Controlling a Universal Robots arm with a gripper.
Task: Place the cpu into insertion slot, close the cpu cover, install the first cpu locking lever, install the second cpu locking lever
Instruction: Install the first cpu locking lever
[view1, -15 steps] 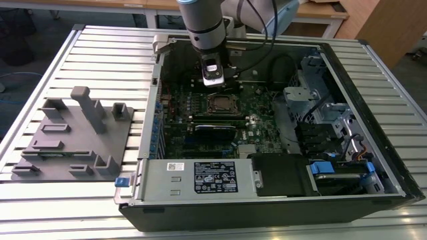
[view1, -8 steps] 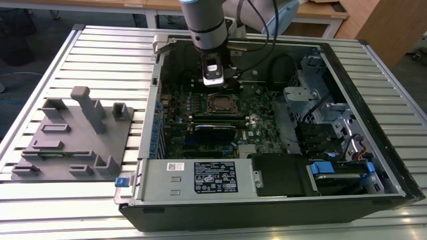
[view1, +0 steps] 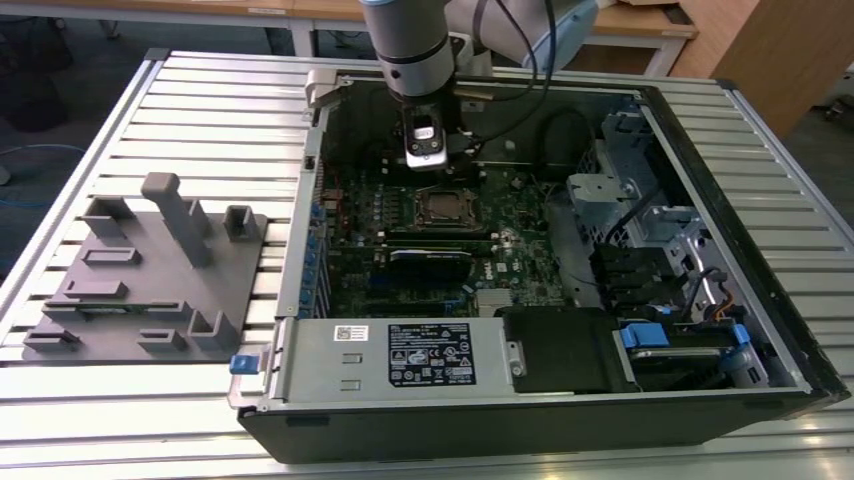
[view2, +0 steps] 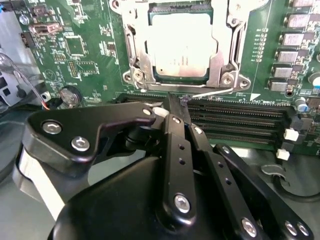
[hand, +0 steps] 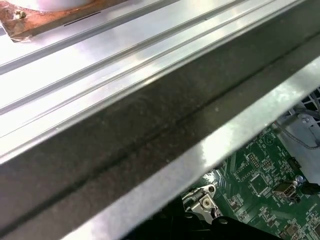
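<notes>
The cpu (view2: 182, 44), a dull silver square, lies flat in the insertion slot (view2: 235, 80) on the green board. The shiny cpu cover (view2: 136, 47) lies down around it as a frame. In the exterior view the slot (view1: 441, 205) is in the middle of the open computer case, and my gripper (view1: 424, 152) hangs just behind it. In the second wrist view my gripper (view2: 178, 101) has its black fingers (view2: 172, 145) shut together. Their tips meet the end of a thin wire locking lever (view2: 212, 92) along the socket's edge. I cannot tell whether the lever is pinched.
Long black memory slots (view2: 240, 120) lie beside the fingertips. The case wall (hand: 150, 125) and the slatted aluminium table (view1: 200, 110) surround the board. A grey fixture (view1: 147, 270) sits at the exterior view's left. The power supply (view1: 400, 355) and drive cages (view1: 667, 260) fill the case's front and right.
</notes>
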